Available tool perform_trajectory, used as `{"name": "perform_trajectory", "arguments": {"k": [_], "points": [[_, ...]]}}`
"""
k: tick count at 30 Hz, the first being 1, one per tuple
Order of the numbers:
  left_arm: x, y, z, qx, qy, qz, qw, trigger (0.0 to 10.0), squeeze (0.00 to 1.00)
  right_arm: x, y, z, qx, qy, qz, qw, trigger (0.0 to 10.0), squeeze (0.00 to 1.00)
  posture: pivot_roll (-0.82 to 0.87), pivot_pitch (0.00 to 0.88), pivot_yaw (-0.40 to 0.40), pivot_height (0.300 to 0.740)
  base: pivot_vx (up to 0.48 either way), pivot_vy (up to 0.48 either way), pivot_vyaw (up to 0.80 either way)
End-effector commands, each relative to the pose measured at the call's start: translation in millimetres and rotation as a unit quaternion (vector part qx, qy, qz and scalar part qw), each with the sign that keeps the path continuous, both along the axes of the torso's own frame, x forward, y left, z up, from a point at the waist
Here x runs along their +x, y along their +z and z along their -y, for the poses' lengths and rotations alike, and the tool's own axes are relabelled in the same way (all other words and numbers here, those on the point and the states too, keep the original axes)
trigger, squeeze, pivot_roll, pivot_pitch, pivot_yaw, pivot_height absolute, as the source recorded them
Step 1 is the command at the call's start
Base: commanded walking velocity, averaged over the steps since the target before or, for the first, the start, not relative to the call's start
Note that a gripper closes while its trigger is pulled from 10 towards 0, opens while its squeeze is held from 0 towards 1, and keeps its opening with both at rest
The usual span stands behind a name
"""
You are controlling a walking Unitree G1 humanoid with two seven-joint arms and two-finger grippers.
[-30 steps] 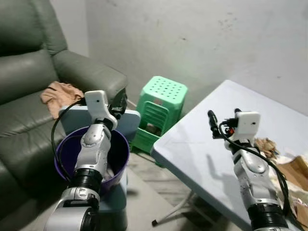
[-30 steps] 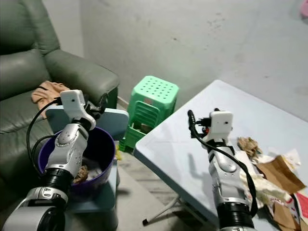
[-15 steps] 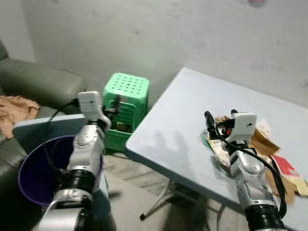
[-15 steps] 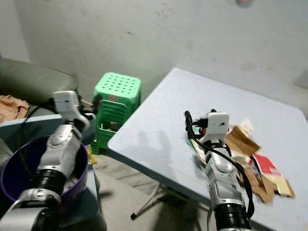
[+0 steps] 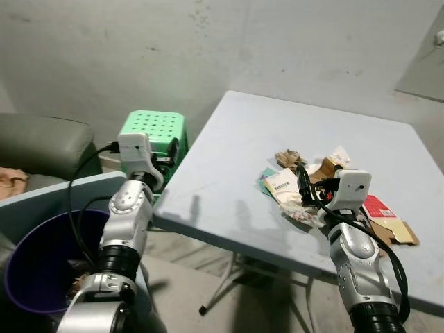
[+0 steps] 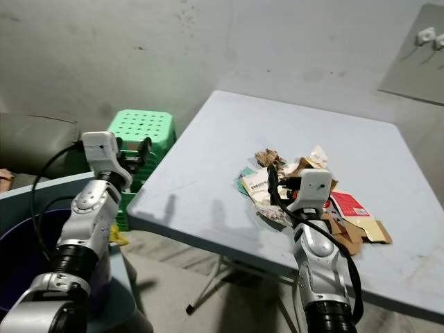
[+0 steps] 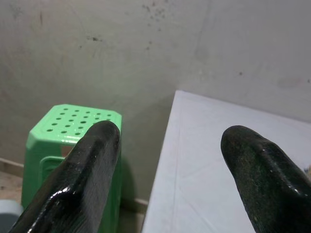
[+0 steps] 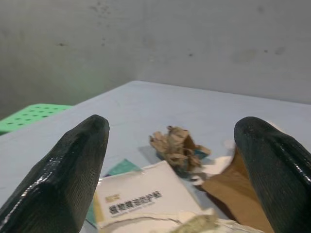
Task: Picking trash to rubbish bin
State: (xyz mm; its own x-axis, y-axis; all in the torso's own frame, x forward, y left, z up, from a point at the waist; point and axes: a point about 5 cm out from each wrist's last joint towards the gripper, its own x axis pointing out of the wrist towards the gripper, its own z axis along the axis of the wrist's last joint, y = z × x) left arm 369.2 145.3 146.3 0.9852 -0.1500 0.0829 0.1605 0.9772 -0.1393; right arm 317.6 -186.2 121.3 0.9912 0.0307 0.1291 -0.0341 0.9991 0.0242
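A heap of trash lies on the pale blue table: a crumpled brown paper wad, a white printed packet, a red packet and flat brown cardboard. My right gripper hovers open over the near side of the heap, holding nothing; the right wrist view shows the wad and the packet just ahead of it. The purple rubbish bin sits low at my left with some trash inside. My left gripper is raised open and empty beside the table's left edge.
A green plastic stool stands against the grey wall, left of the table. A blue-grey panel leans behind the bin, and a dark green sofa arm is at far left. The table's folding legs stand on bare floor.
The whole view has swung to the right: the sofa and bin slid off to the left and the table with its trash heap came before me. Both grippers stay open.
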Motion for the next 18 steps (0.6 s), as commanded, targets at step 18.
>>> {"name": "perform_trajectory", "arguments": {"k": [18], "points": [[-2.6,-0.3,10.2,0.018,-0.038,-0.004,0.999,10.0,0.00,-6.0,2.7,-4.3,0.008,-0.013,0.023,1.000,10.0,0.00,-0.01,0.000,0.014,0.740,0.000,0.000,0.00]]}}
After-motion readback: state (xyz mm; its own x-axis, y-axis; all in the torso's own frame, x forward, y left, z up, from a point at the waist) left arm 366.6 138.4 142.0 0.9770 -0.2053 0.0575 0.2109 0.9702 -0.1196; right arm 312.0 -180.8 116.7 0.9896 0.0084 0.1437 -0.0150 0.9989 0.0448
